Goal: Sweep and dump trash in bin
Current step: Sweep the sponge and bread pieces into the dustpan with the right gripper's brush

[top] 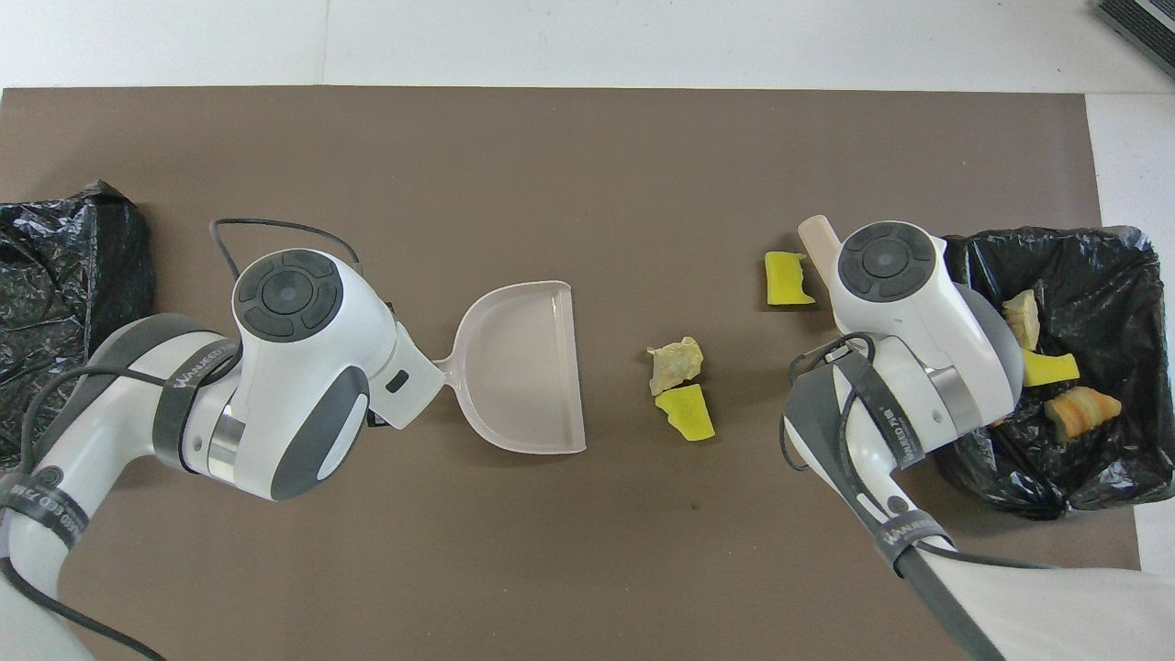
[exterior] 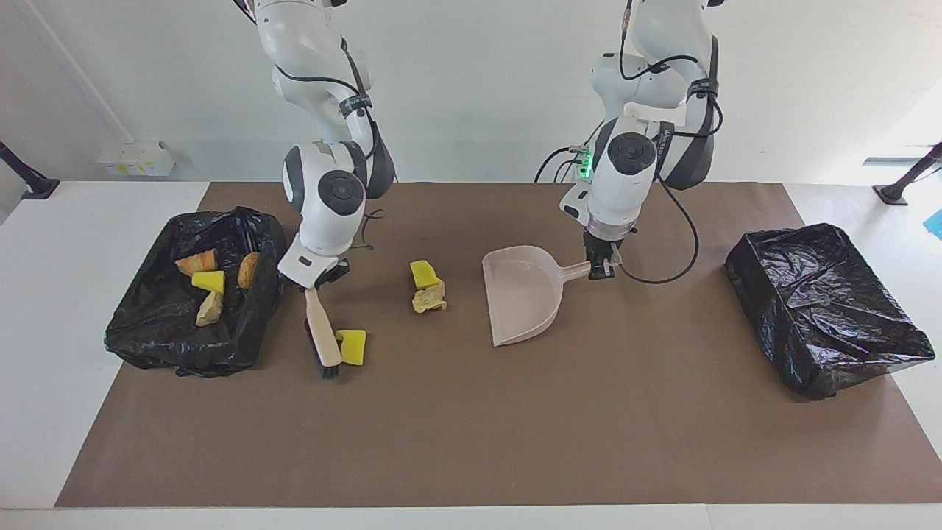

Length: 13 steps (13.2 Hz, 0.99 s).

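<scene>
Right hand grips the brush, left hand grips the dustpan. 3 chunks (1 beside the bristles) could scatter past the pan's mouth if swept hard.

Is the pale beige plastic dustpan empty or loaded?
Empty: the pale beige plastic dustpan shows a bare tray in both views; three trash chunks lie on the mat beside it.

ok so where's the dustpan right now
The dustpan lies on the brown mat near mid-table, its handle held by the left gripper, its open mouth facing two trash chunks lying toward the right arm's end.
</scene>
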Available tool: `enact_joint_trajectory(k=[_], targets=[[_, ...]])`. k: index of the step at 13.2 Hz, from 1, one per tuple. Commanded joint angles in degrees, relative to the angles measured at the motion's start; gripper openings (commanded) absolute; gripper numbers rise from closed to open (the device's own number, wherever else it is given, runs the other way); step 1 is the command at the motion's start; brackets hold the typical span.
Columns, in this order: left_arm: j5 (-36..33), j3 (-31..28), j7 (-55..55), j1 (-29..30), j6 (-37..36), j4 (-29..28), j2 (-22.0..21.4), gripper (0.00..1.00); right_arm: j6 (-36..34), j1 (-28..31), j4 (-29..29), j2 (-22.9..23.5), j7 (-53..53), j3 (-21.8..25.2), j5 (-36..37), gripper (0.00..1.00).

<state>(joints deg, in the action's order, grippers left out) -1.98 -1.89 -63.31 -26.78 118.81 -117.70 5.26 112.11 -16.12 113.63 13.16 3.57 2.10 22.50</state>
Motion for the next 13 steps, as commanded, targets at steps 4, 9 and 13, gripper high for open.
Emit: enact_joint_trajectory(k=[4, 9, 13], targets=[[-1.0, -0.4, 2.4, -1.7, 3.6, -6.4, -4.2, 0.0, -8.4, -4.6, 4.4, -3.7, 1.7, -0.5, -13.2, 0.0], [-1.0, -0.4, 4.8, -3.6, 8.4, -10.7, -5.0, 0.0, -8.5, -5.6, 10.5, -7.1, 5.7, -0.5, -22.8, 0.0], [-1.0, -0.3, 5.6, -3.8, 9.9, -11.4, -4.9, 0.0, -5.8, -8.1, 12.8, -8.4, 6.1, -0.5, -33.3, 0.0]])
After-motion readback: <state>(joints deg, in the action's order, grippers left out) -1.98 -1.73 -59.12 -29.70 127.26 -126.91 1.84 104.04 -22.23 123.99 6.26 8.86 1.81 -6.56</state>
